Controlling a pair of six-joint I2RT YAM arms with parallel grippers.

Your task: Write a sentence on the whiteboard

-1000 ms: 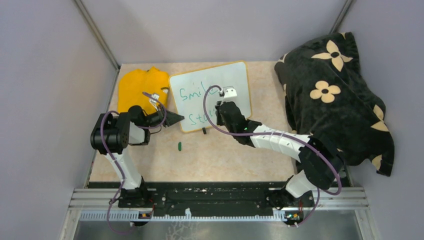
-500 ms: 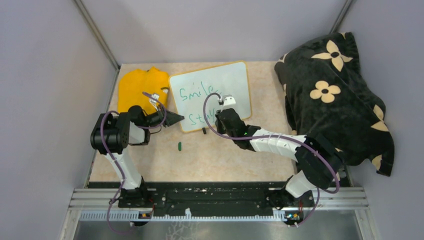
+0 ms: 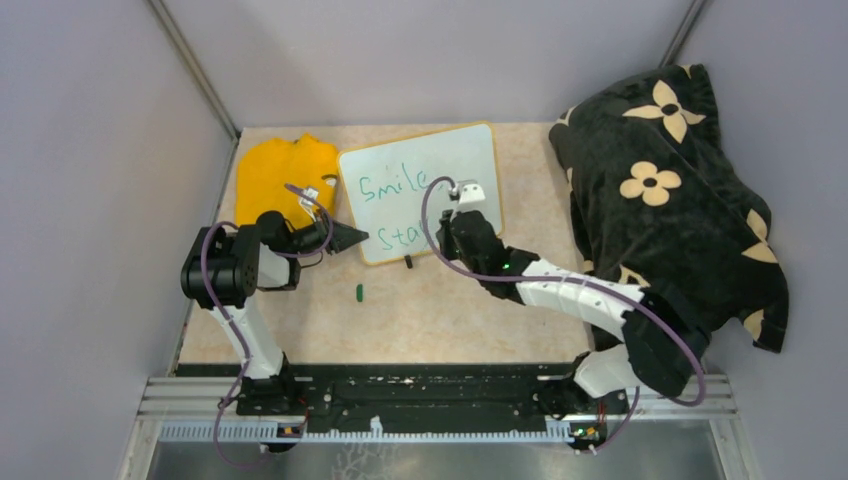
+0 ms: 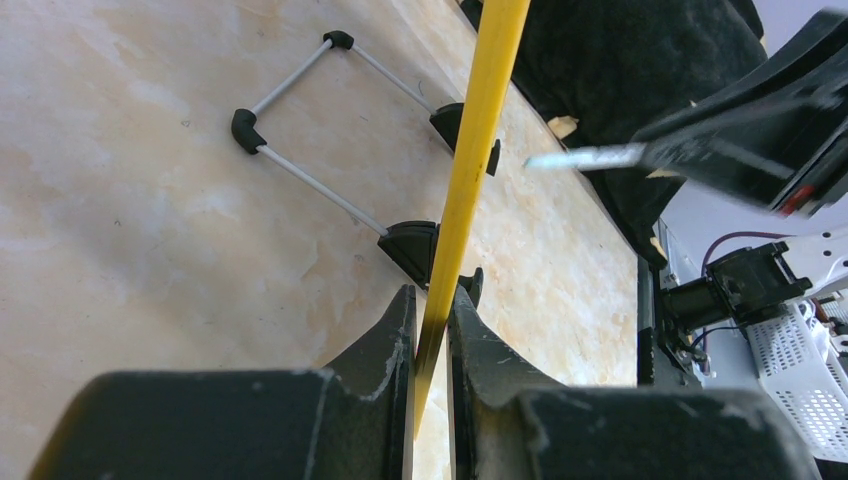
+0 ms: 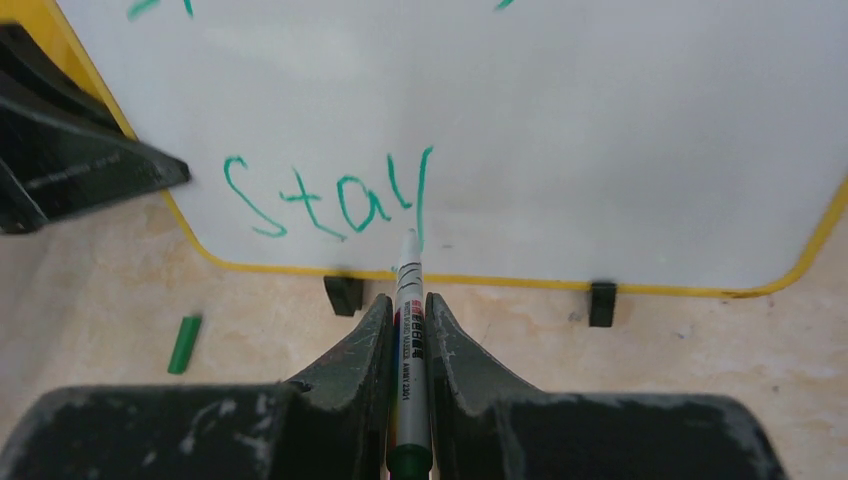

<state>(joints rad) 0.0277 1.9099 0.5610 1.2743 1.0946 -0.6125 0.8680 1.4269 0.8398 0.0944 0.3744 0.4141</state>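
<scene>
Whiteboard [image 3: 450, 155] sentence [image 5: 345, 205] stood at "Stay"; right pincer [image 5: 408, 300] gripped the marker [image 5: 407, 265], left pincer [image 4: 430, 292] clamped the board's edge. Next word likely needed a rightward shift.

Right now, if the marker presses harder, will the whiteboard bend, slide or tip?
Probably stiff: the whiteboard has a straight framed edge. Alone it might tip or slide, resting on two small feet and a thin wire prop; the left gripper clamping its edge likely steadies it.

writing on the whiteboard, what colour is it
Green; clearest in the right wrist view, where the writing reads "Stay" on the whiteboard.
</scene>
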